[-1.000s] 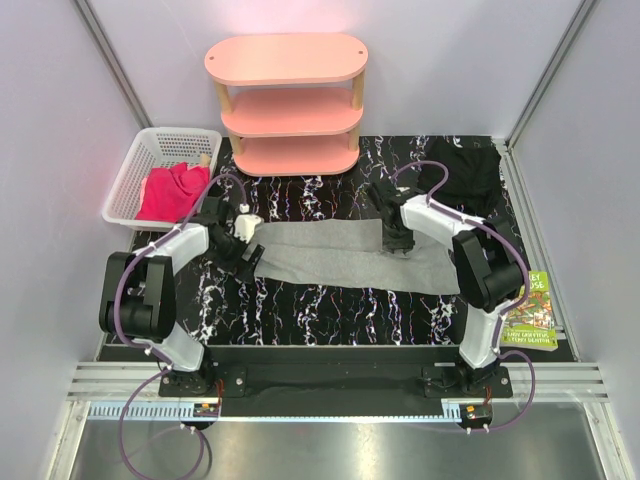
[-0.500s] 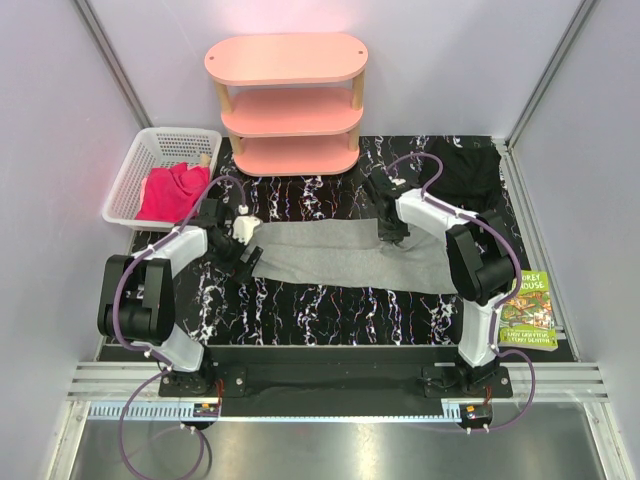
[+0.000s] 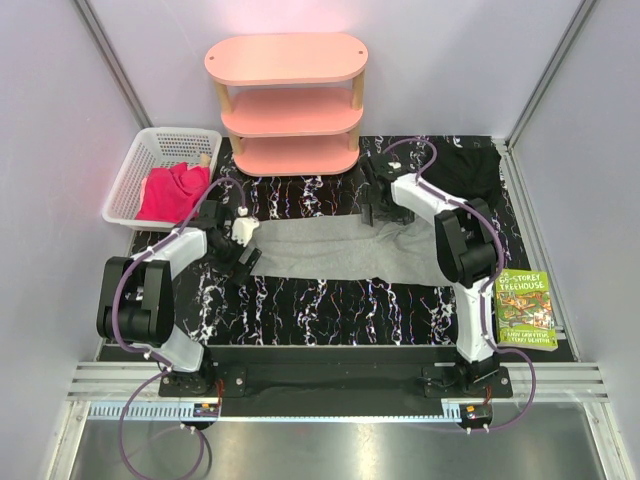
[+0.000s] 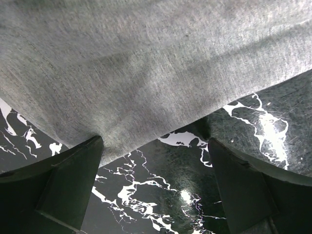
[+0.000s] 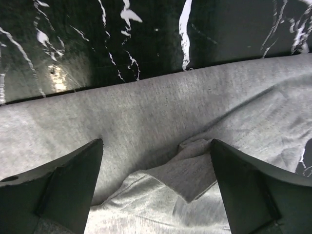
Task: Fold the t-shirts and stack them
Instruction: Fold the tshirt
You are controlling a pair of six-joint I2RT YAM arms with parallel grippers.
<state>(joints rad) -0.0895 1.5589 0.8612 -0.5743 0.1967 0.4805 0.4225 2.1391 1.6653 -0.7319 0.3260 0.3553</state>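
Note:
A mid-grey t-shirt (image 3: 345,250) lies folded into a long strip across the middle of the black marble table (image 3: 330,310). My left gripper (image 3: 246,262) is open at the strip's left end; in the left wrist view the grey t-shirt's (image 4: 146,68) edge runs just above the open left gripper (image 4: 155,144), with bare table between the fingers. My right gripper (image 3: 373,207) stands open over the strip's far edge. In the right wrist view a loose folded flap (image 5: 195,170) of the shirt lies under the open right gripper (image 5: 156,144). A black t-shirt (image 3: 465,170) lies at the back right and a magenta-pink one (image 3: 172,192) in the basket.
A white basket (image 3: 135,165) stands at the back left. A pink three-tier shelf (image 3: 287,100) stands at the back centre. A green-covered book (image 3: 526,311) lies by the right edge, beside the right arm.
My right gripper has opened and moved back and left, from the middle of the grey strip to its far edge. The book shows more fully. The left arm has barely moved.

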